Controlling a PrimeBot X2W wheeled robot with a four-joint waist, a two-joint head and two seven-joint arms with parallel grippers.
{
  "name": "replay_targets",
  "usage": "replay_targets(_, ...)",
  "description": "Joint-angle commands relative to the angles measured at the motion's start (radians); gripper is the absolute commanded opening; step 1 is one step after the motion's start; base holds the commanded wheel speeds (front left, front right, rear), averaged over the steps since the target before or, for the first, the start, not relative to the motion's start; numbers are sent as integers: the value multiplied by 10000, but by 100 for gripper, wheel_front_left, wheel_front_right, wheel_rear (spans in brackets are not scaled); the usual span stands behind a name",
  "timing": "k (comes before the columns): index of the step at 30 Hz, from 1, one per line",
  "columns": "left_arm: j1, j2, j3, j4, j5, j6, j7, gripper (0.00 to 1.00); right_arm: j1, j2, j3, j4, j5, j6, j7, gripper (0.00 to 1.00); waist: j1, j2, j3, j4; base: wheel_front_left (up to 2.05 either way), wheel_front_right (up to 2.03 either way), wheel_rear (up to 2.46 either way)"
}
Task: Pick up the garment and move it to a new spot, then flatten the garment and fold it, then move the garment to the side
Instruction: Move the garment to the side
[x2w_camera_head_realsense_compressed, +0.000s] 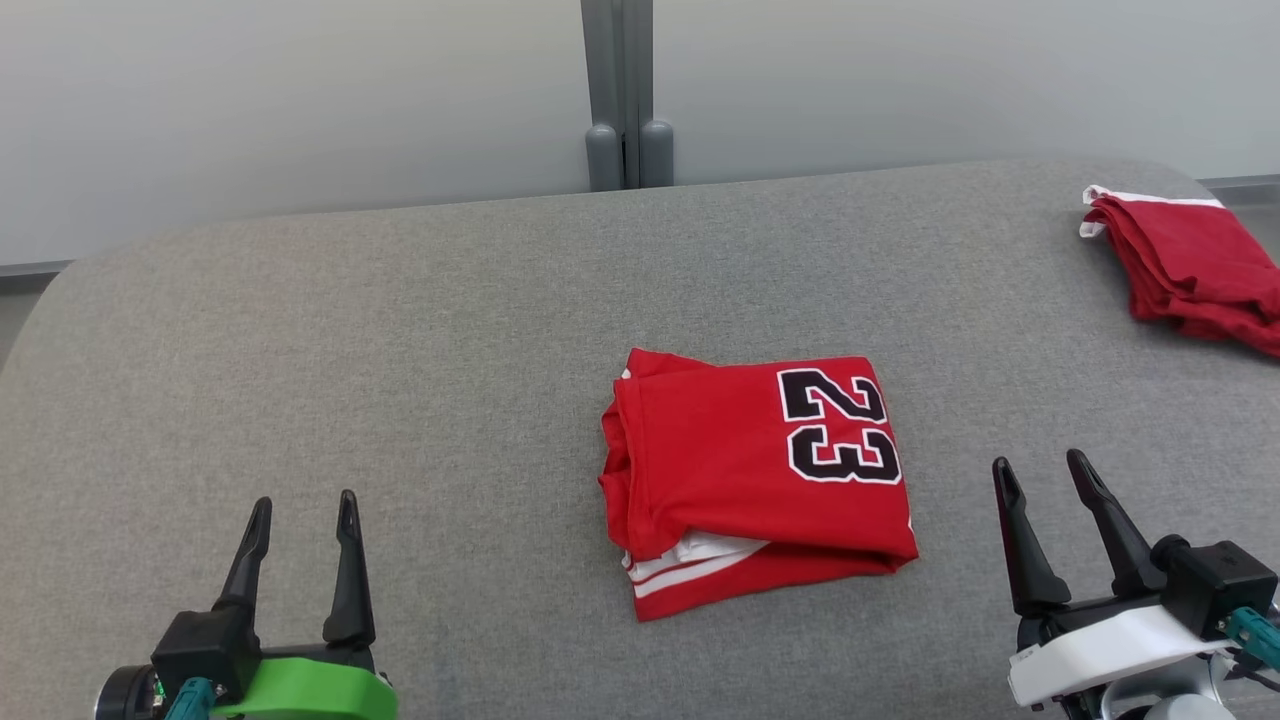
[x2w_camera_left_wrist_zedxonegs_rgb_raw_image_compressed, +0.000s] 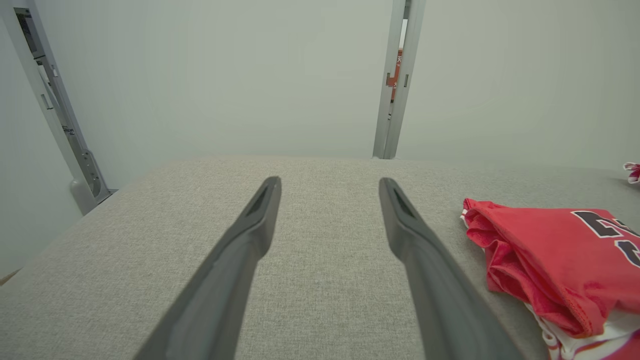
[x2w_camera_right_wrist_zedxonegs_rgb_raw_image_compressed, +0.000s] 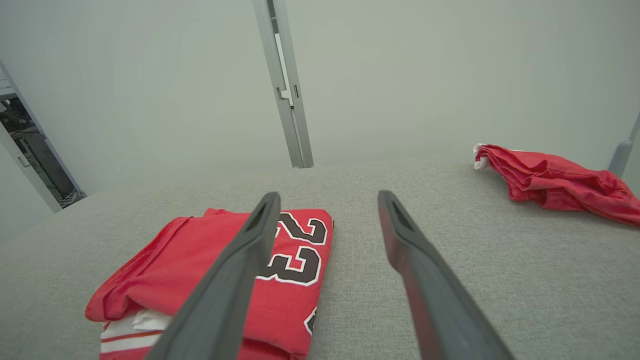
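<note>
We find the garment (x2w_camera_head_realsense_compressed: 750, 480), a red jersey bearing a black, white-edged 23, folded into a compact rectangle and lying flat just right of centre in the head view, the number at its upper right and white-striped layers showing at its lower left edge.

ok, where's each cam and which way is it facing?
Head view: on the head, facing forward and down at the table and folded jersey; left gripper lower left, right gripper lower right.
Left wrist view: on that wrist, along its open fingers across the table; jersey at right.
Right wrist view: likewise, along its open fingers; jersey lower left, second red garment far right.
Shared: all show the jersey.
</note>
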Motion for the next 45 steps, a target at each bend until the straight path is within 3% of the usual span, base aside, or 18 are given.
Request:
replay_targets(1, 115, 73, 65, 8, 82, -33, -22, 100, 124, 44, 6, 34, -72, -7, 26, 100, 0, 0, 4, 1, 0, 0, 0)
replay_targets(36, 9, 74, 160, 15, 194, -87, -22, 100, -44, 161, 146, 365, -55, -7, -32, 100, 0, 0, 137, 14, 0, 0, 0)
replay_targets(45, -243, 53, 85, 15, 165, -59, -22, 100, -1446, -38, 705, 642, -215, -7, 0, 100, 0, 0, 398, 63, 0, 0, 0)
